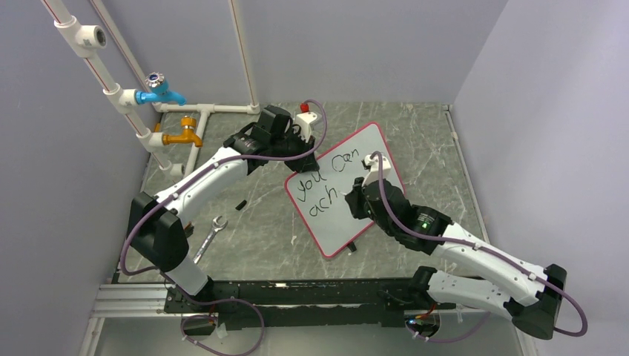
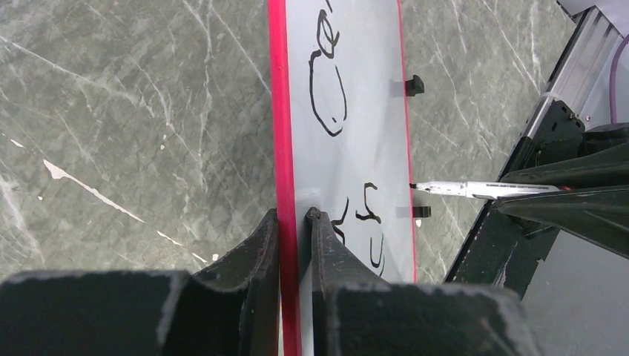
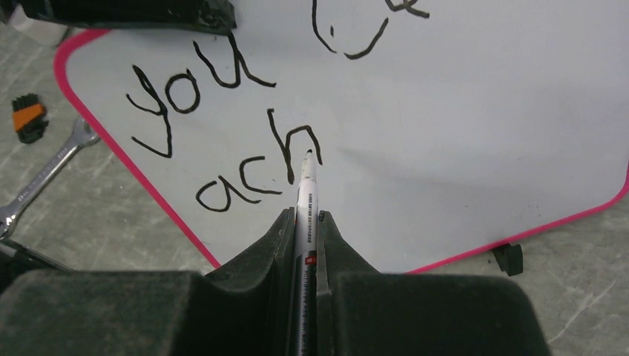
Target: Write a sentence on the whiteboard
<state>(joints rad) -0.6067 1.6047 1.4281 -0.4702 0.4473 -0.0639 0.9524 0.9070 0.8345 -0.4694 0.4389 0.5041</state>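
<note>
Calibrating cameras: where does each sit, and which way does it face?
Top external: above and behind, looking down at the red-rimmed rectangular whiteboard; left arm, right arm show.
Left wrist: on the left arm, looking along the board's edge; left gripper clamps its rim.
Right wrist: on the right arm, facing the written face; right gripper holds a white marker pen.
Both wrist views show the marker.

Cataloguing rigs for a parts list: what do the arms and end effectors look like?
The left arm and right arm: white shells, black joints, a mauve cable each; green light on the right. The left end effector and right end effector: two tapered black fingers.
</note>
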